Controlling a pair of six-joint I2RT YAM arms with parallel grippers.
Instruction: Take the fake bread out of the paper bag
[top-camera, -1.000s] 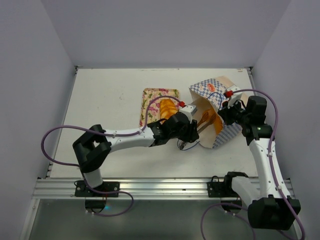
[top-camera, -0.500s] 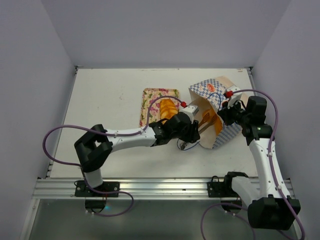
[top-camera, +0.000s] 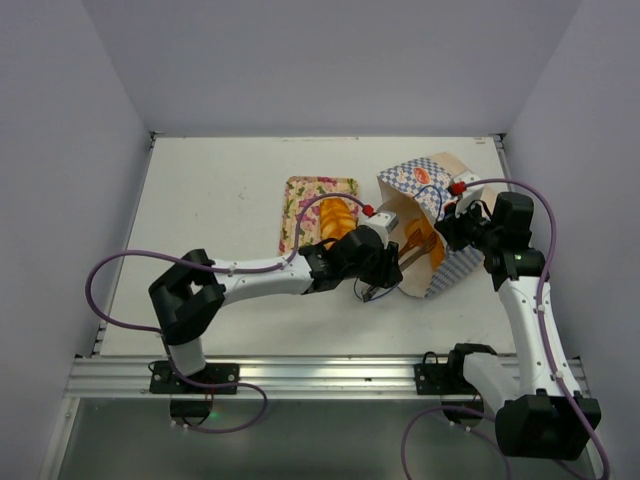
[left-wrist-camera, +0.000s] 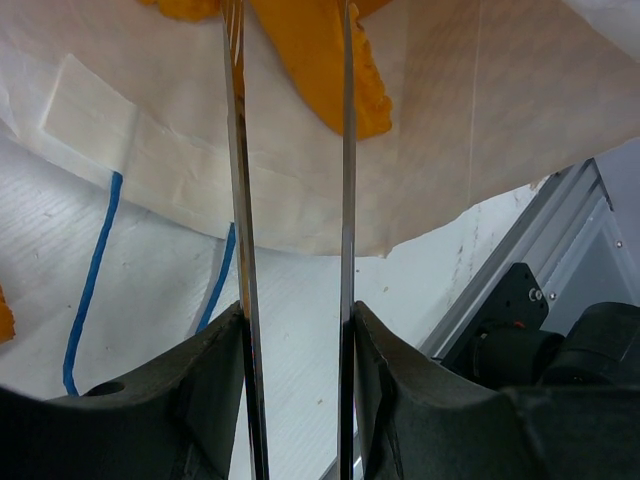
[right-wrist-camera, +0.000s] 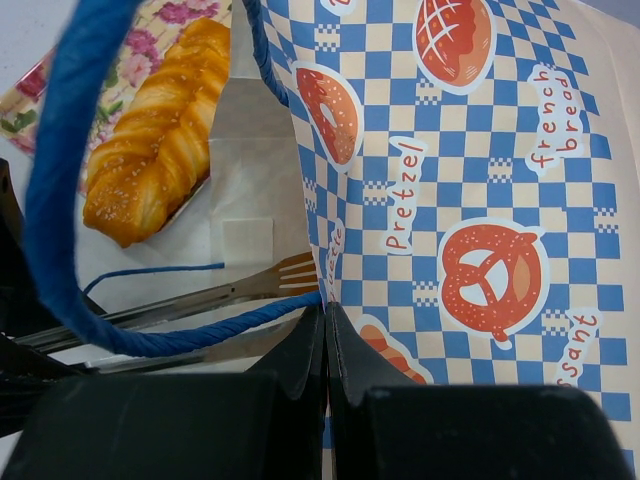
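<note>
1. Sideways on the white counter (top-camera: 220, 190), near its right edge, lies the paper bag (top-camera: 425, 180), its mouth turned toward the left edge.
2. Its blue-and-white checks carry "Pretzel", "french bread" and a cut-off "…sant", beside printed pretzels and a loaf.
3. The right gripper (right-wrist-camera: 325, 315) has its jaws pressed together on the bag's upper rim, next to a blue cord handle (right-wrist-camera: 70, 120).
4. The left gripper (left-wrist-camera: 297, 315) clamps metal tongs (left-wrist-camera: 235, 200), whose two arms stand apart and reach into the bag's mouth.
5. Orange fake bread (left-wrist-camera: 320, 60) lies deep inside the bag at the tong tips, one piece partly between the arms; whether it is pinched cannot be told.
6. A twisted pastry (right-wrist-camera: 150, 150) rests on the pink-flowered tray (top-camera: 305, 187) near the counter's middle, just left of the bag.
</note>
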